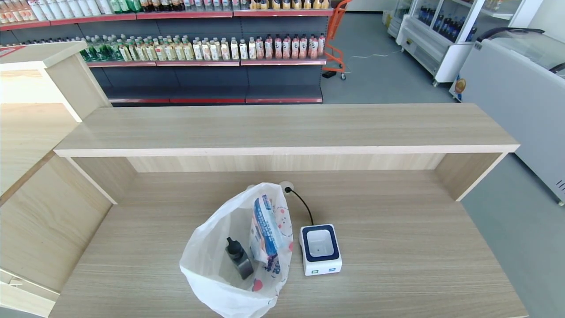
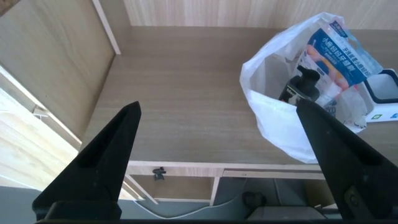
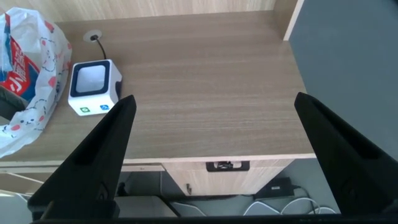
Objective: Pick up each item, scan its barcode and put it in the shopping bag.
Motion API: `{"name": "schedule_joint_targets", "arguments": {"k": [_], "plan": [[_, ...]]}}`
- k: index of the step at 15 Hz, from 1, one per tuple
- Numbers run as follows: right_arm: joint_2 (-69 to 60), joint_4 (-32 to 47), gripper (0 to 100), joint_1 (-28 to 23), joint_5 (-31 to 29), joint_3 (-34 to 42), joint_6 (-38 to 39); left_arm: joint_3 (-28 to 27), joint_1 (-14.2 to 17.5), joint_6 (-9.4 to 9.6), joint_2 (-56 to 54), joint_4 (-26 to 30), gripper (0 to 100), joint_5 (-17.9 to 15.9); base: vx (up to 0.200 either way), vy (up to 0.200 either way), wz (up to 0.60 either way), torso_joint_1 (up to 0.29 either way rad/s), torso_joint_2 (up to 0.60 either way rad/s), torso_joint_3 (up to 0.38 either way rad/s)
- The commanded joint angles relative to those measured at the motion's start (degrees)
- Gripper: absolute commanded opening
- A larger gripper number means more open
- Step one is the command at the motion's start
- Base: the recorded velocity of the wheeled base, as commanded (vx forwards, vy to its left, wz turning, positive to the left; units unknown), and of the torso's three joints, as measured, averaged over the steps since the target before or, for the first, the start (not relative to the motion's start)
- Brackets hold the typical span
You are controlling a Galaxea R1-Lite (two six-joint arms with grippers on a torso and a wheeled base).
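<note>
Counter [image 1: 397, 229]: pale wood-grain top, matt and smooth, with fine streaks running along it.
Shopping bag [image 1: 207, 260]: thin white plastic film, half see-through and crumpled, with a soft sheen on the folds.
Packet [image 1: 265, 229]: printed plastic film, glossy.
Bottle [image 1: 239, 258]: dark, dull finish; material unclear.
Scanner [image 1: 321, 249]: smooth white hard-plastic shell, with a dark blue frame round a pale window.
Cable [image 1: 304, 203]: smooth black sheath.
Left gripper [image 2: 219, 111]: black, matt.
Right gripper [image 3: 216, 99]: black, matt.

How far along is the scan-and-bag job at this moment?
Done: a dark bottle and a blue and white packet sit inside the shopping bag, beside the scanner. In hand: nothing; the left hand and right hand are both open and empty above the counter's near edge. Left: apparently nothing, since both visible items are bagged. Whether they were scanned cannot be told.
</note>
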Motion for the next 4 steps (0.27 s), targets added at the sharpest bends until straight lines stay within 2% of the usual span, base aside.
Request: {"name": "schedule_joint_targets", "arguments": {"k": [1, 4], "plan": [[0.10, 0.00, 100, 0.01, 0.04, 0.00, -0.02, 0.00, 0.01, 0.00, -0.02, 0.00, 100, 0.04, 0.000, 0.000, 0.00, 0.000, 0.00, 0.000], [0.10, 0.00, 100, 0.01, 0.04, 0.00, -0.19, 0.00, 0.01, 0.00, -0.02, 0.00, 100, 0.04, 0.000, 0.000, 0.00, 0.000, 0.00, 0.000]]}}
